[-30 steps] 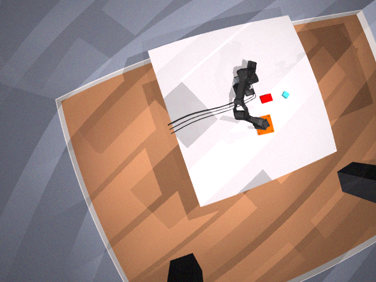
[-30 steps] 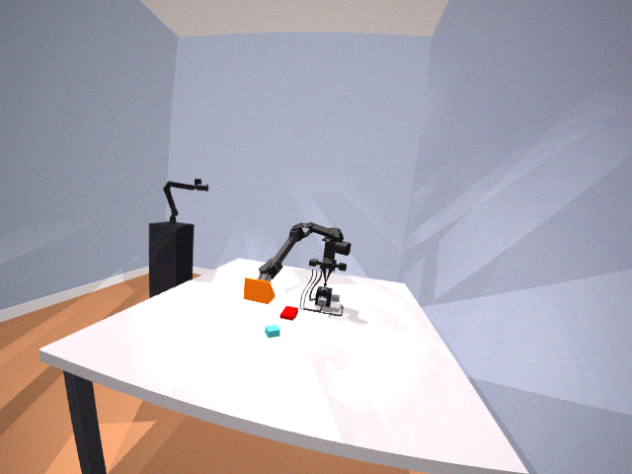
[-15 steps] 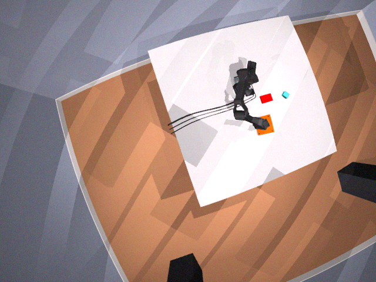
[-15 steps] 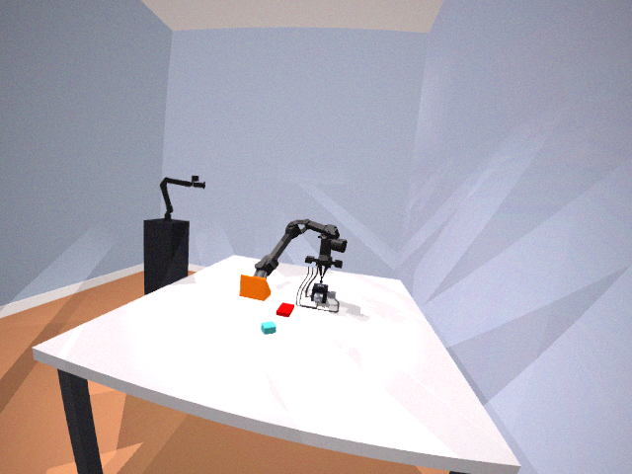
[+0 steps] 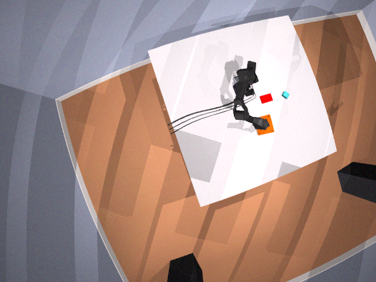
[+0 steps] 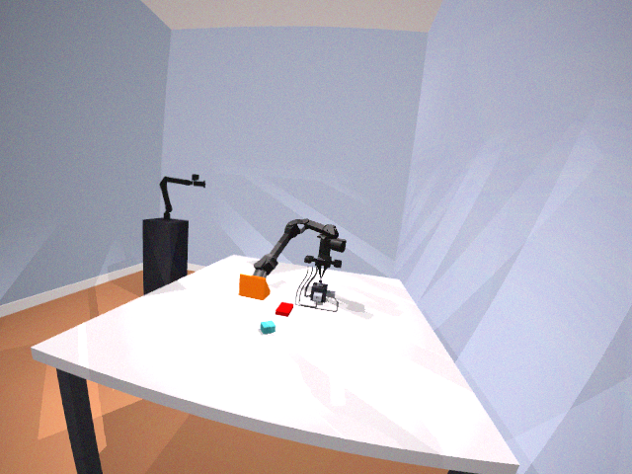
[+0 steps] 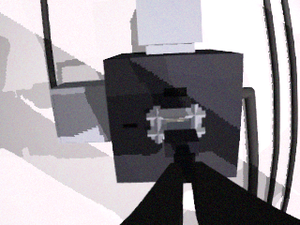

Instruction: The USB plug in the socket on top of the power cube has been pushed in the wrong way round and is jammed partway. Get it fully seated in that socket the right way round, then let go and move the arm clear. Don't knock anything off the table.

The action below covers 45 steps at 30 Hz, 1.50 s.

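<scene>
The dark power cube (image 7: 133, 164) (image 6: 319, 287) stands on the table. My gripper (image 7: 185, 172) (image 6: 320, 279) points down over its top and is shut on the USB plug (image 7: 181, 142), a small dark body between the fingertips. The socket (image 7: 156, 124) shows as a bright metallic outline on the cube top, directly by the plug. The plug's lower end is hidden, so its depth and which way round it sits cannot be told. In the top view the arm hides the plug and socket.
Pale blocks stick out from the cube's far side (image 7: 169, 21) and left side (image 7: 77, 114). Dark cables (image 7: 275, 94) (image 5: 200, 111) run beside the cube and across the table. A red block (image 5: 266, 98) (image 6: 283, 308), a teal cube (image 5: 285, 94) (image 6: 267, 327) and the orange base (image 5: 269, 128) (image 6: 252, 286) stand nearby.
</scene>
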Available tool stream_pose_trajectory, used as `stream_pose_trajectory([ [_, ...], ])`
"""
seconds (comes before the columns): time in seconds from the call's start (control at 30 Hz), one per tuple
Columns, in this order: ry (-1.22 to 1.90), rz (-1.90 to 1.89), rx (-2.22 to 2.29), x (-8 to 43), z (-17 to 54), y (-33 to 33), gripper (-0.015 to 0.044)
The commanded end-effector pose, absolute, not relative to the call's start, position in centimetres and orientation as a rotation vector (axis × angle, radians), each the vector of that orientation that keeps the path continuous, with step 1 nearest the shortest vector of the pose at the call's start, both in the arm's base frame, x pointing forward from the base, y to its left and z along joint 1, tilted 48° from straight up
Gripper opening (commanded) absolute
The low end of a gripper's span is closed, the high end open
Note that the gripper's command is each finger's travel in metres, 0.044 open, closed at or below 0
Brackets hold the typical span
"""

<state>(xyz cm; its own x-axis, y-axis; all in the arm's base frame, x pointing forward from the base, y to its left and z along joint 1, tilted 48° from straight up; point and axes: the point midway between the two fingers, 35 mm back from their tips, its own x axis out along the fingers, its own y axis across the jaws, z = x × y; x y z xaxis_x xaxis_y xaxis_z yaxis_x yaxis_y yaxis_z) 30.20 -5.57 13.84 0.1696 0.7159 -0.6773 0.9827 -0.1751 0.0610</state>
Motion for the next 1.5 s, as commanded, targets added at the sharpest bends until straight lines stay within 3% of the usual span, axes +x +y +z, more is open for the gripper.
stream_pose_trajectory([
  [0.0,1.597,-0.707,1.961,30.25,13.83,-5.52,0.0000],
  [1.47,1.597,-0.706,1.961,30.35,13.48,-5.15,0.0000],
])
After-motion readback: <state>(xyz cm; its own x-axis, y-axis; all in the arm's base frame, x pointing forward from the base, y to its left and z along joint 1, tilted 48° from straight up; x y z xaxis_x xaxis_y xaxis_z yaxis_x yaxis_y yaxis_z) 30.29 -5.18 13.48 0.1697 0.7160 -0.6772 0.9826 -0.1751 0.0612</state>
